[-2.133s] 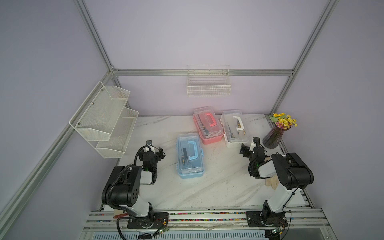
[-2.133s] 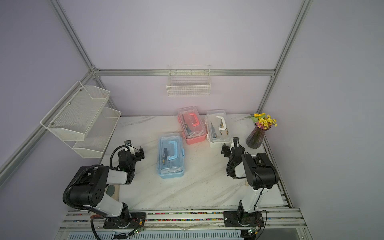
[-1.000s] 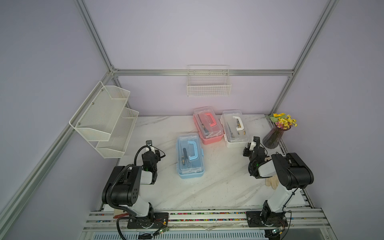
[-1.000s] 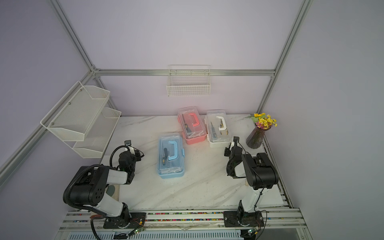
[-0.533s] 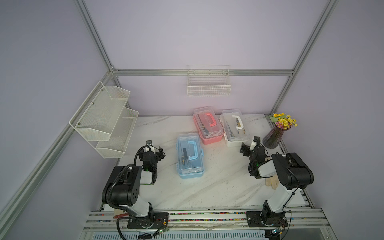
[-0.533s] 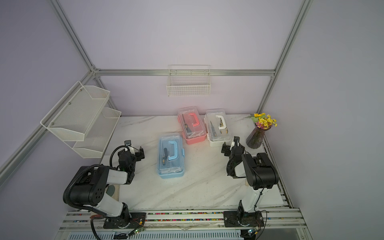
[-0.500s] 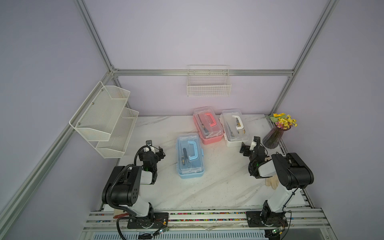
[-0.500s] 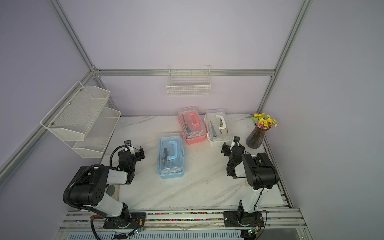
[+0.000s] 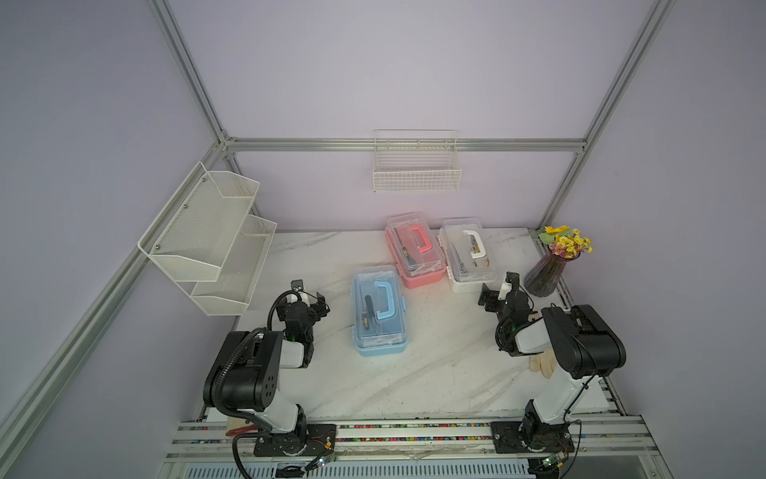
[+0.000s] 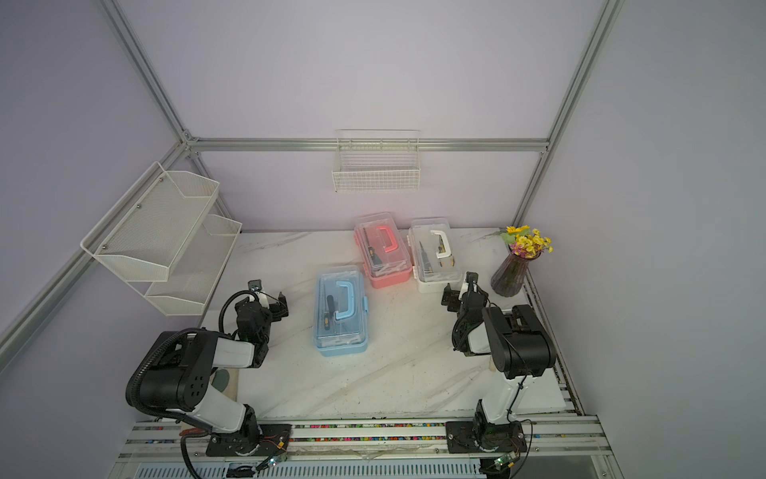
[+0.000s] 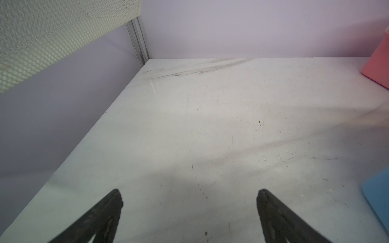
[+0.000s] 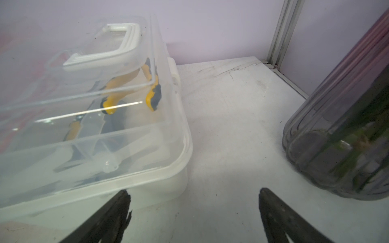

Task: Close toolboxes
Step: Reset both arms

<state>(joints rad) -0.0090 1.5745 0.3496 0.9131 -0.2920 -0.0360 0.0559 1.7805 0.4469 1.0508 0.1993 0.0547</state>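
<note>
Both pincers have sprung wide since a second ago: left pincer (image 11: 188,191) and right pincer (image 12: 193,190) gape empty over the white marbled surface (image 9: 435,365). The blue rectangular plastic toolbox (image 9: 379,315) lies mid-surface, clear lid down. Behind it the pink plastic toolbox (image 9: 414,251) and white plastic toolbox (image 9: 468,255) sit side by side, the white one just ahead of the right pincer, near a dark ribbed glass vase (image 9: 543,278).

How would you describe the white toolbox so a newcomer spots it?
Start at the back edge of the marble table, below the wire basket. Two boxes sit side by side there; the white toolbox is nearest the flower vase. White base and handle, unlike the pink toolbox beside it.
</note>
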